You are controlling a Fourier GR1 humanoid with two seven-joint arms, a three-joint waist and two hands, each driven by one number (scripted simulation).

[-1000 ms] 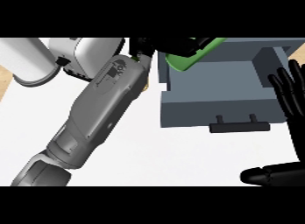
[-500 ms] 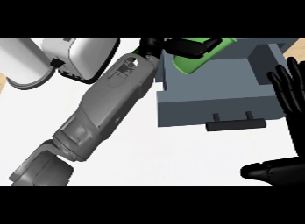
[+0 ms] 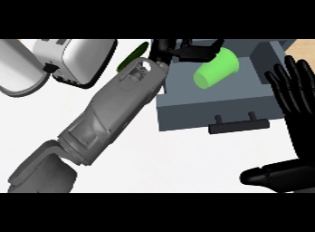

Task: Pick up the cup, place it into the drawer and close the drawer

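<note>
Here the green cup lies tilted in the drawer, left hand fingers open just above its upper-left side.

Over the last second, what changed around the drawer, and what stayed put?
The green cup moved from the drawer's back left corner to lie tilted over the open grey drawer, more exposed. The left robot hand is above it, fingers open. The right robot hand stayed open at the right edge.

One green cup is showing, lying in one open grey drawer, and two black hands are showing: the left hand and the right hand. One white appliance is sitting on one white counter.
</note>
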